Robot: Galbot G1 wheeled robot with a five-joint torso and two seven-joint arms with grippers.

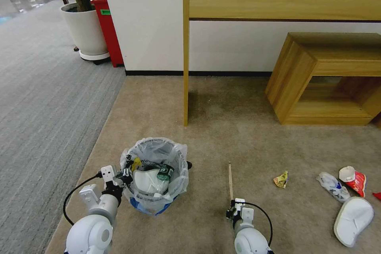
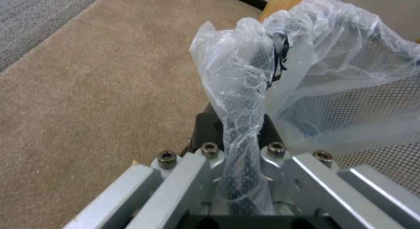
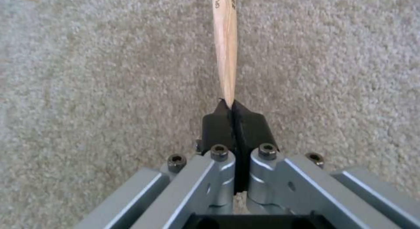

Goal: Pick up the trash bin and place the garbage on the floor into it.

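The trash bin (image 1: 155, 176) sits on the tan carpet (image 1: 222, 135), its bag-covered rim clamped in the left hand (image 1: 126, 173); a white slipper and a bottle lie inside, half hidden. To its right, the right hand (image 3: 230, 106) is clenched on the wooden stick (image 1: 230, 180). Farther right lie a yellow wrapper (image 1: 281, 179), a crushed bottle (image 1: 333, 186), a cup (image 1: 353, 180) and another slipper (image 1: 353, 216); a red scrap is cut off at the edge.

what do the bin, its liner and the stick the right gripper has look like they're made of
The small round black trash bin looks like metal wire mesh: a fine grid shows through. Its liner looks like thin clear plastic film, crinkled and glossy. The slim pale stick, pinched by the right gripper, looks like bare wood with visible grain. The left gripper clamps the lined rim.
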